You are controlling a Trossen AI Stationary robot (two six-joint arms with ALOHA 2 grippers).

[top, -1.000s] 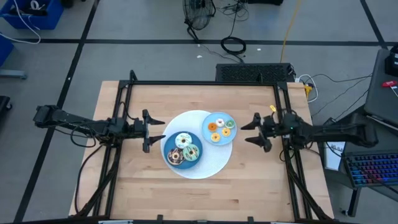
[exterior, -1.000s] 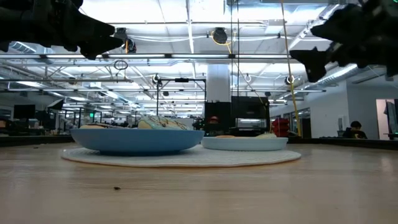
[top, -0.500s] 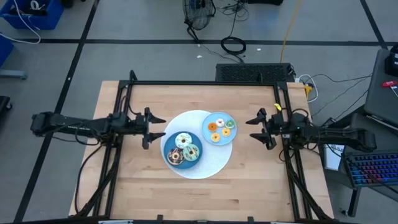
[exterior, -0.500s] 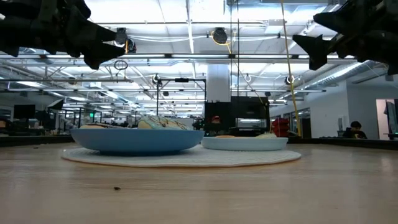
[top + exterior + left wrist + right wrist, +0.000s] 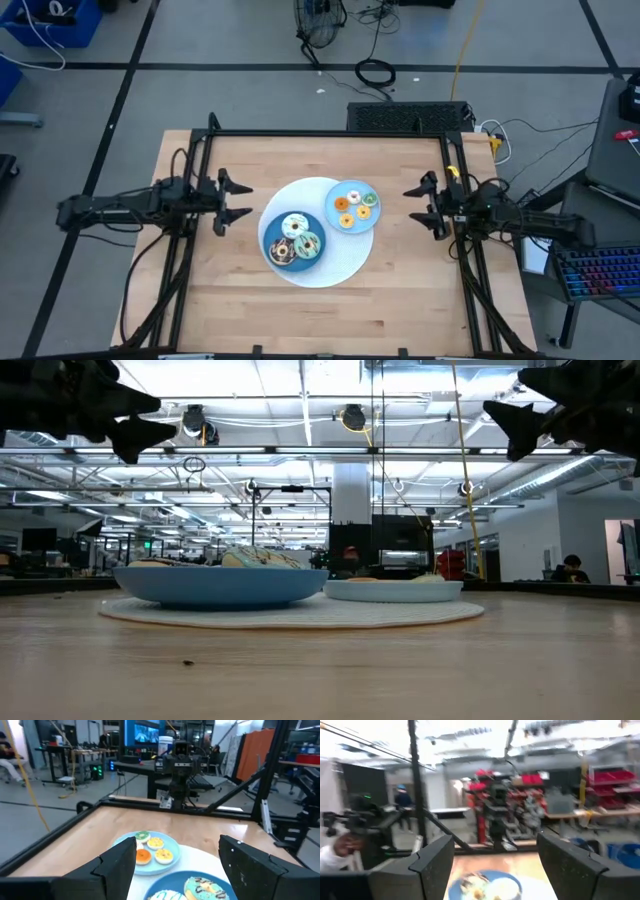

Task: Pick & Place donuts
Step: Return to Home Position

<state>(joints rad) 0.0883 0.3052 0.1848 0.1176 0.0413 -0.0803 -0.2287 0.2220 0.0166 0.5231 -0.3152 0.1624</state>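
Three larger donuts, white (image 5: 294, 225), brown (image 5: 281, 252) and green (image 5: 309, 244), lie on a dark blue plate (image 5: 272, 228). Several tiny donuts (image 5: 355, 204) lie on a lighter blue plate (image 5: 338, 190) beside it. Both plates rest on a round white mat (image 5: 330, 268). My left gripper (image 5: 241, 200) hangs open in the air, to the left of the plates. My right gripper (image 5: 412, 207) is open too, raised to their right. The left wrist view shows the tiny donuts (image 5: 150, 851) and the larger ones (image 5: 206, 887) beyond my open fingers (image 5: 119, 865).
A black frame (image 5: 330, 134) runs along the table's far, left and right sides. Bare wood lies in front of the mat (image 5: 320, 660) and on both sides of it. Cables lie on the floor beyond the table, and a keyboard on a desk to its right.
My left gripper has drawn back toward the table's left edge, away from the dark blue plate. My right gripper has moved back toward the right edge and risen. Both have stayed open. The donuts and plates have not moved.
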